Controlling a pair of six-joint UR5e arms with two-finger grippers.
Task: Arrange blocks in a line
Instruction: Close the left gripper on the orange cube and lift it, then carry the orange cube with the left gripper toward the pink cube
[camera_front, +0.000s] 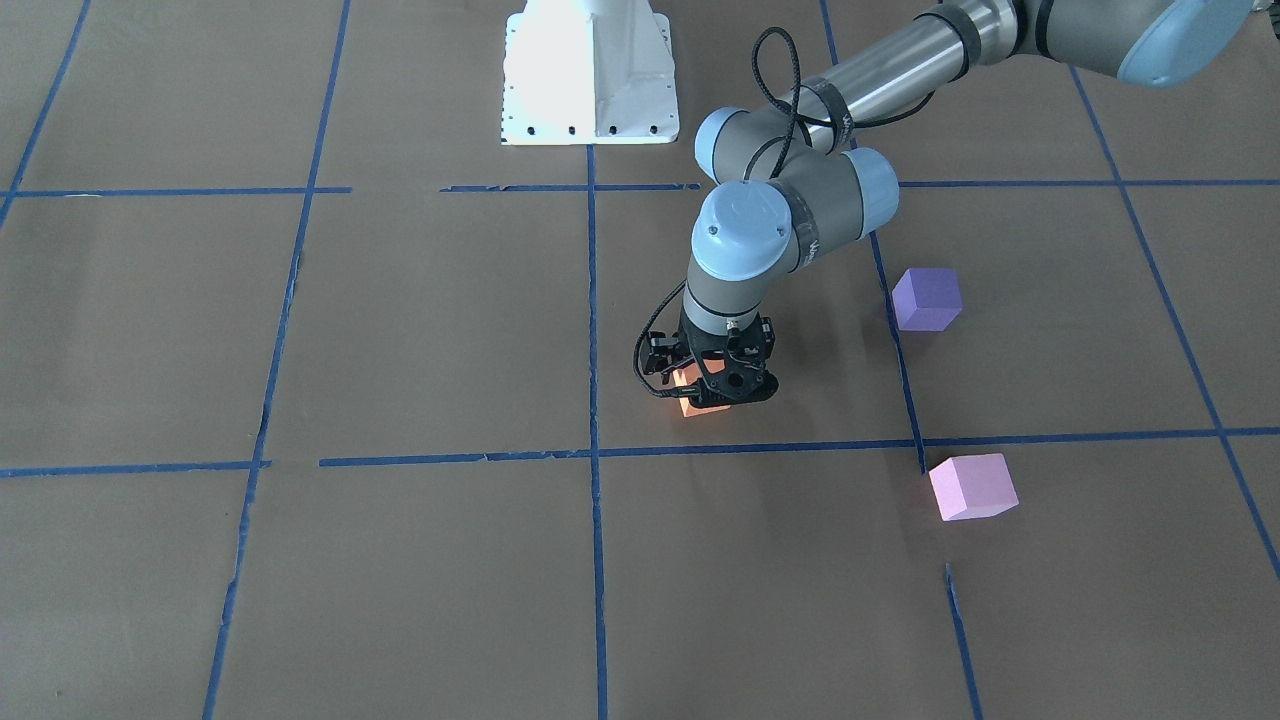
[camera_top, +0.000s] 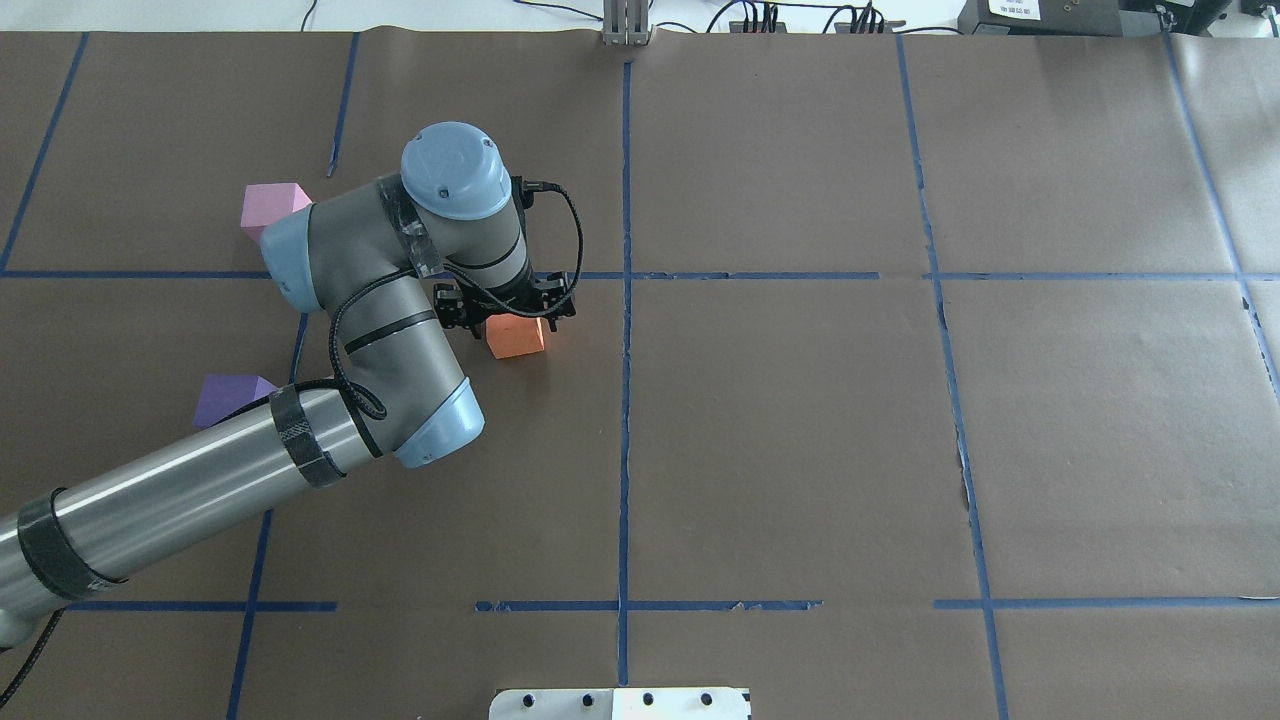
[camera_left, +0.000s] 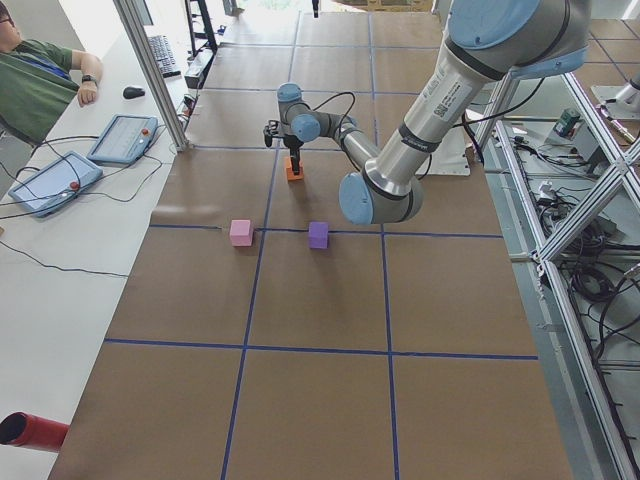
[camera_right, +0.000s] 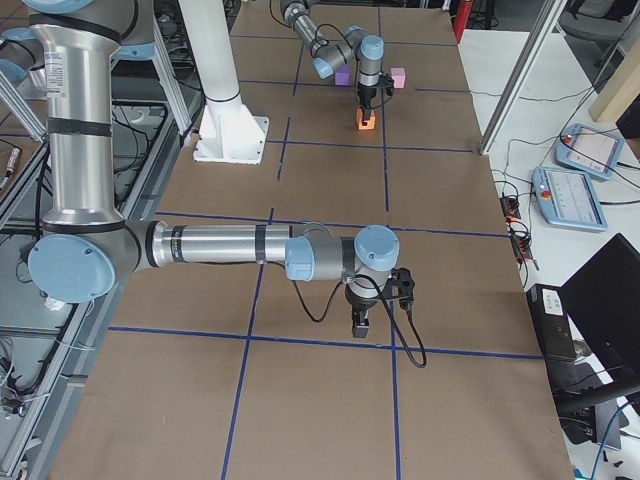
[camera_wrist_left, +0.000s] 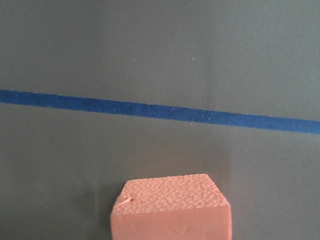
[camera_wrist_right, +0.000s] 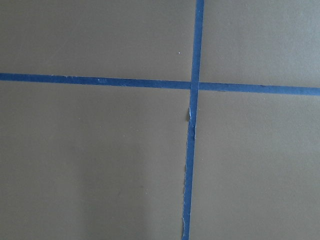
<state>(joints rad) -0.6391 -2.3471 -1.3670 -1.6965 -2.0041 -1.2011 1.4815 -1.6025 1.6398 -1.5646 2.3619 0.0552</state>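
The orange block (camera_top: 516, 338) sits near the table's middle, left of the centre tape line. It also shows in the front view (camera_front: 700, 404) and at the bottom of the left wrist view (camera_wrist_left: 170, 210). My left gripper (camera_top: 507, 322) stands straight down over it, fingers on either side, still open at table level. The dark purple block (camera_top: 232, 398) and the light pink block (camera_top: 272, 208) lie apart at the left, partly behind the left arm. My right gripper (camera_right: 360, 325) shows only in the exterior right view, low over bare paper; I cannot tell whether it is open or shut.
Brown paper with a blue tape grid (camera_front: 592, 452) covers the table. The white robot base (camera_front: 590, 75) stands at the robot's edge. An operator (camera_left: 35, 85) and tablets (camera_left: 125, 138) are at a side bench. The right wrist view shows only a tape crossing (camera_wrist_right: 194, 85).
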